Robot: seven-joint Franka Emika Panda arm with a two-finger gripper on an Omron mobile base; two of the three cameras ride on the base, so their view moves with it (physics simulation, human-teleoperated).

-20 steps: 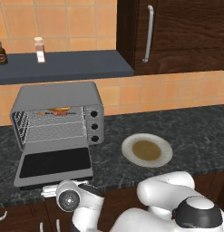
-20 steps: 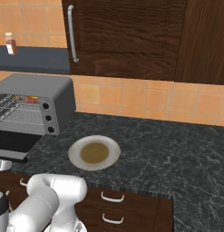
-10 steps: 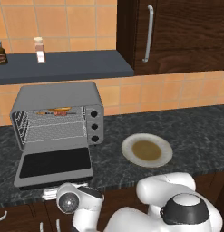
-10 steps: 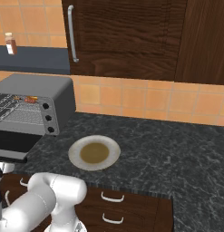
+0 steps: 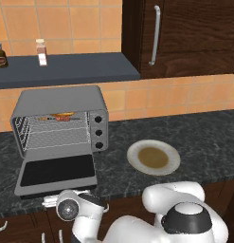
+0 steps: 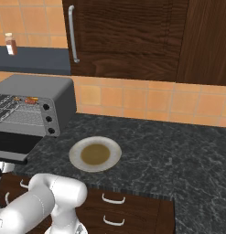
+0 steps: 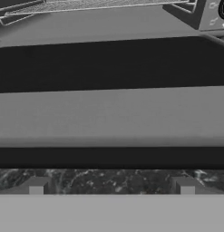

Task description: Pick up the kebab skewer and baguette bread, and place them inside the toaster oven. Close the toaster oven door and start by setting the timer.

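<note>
The boxy grey metal toaster oven (image 5: 61,121) stands on the dark speckled stone desk (image 5: 184,135) against the orange tiled wall. On its upper wire rack lie the small golden-orange baguette bread (image 5: 62,114) and, just beside it, the thin kebab skewer (image 5: 52,118) with reddish-brown chunks; whether the two touch is too small to tell. The flat grey-framed toaster oven door (image 5: 57,172) with its dark glass window lies folded down, flat over the desk's front edge. Three dark round knobs (image 5: 98,132) sit in a column on the oven's right-hand panel.

To the right of the oven, well apart from it, a pale round plate (image 5: 153,157) with a brown centre rests on the desk. A dark shelf (image 5: 66,69) above carries a small white-capped bottle (image 5: 41,52) and a dark jar (image 5: 0,54).

The fingers (image 7: 111,186) are spread wide and hold nothing, pointing at the door's front edge from just before it, low at the desk's rim.
</note>
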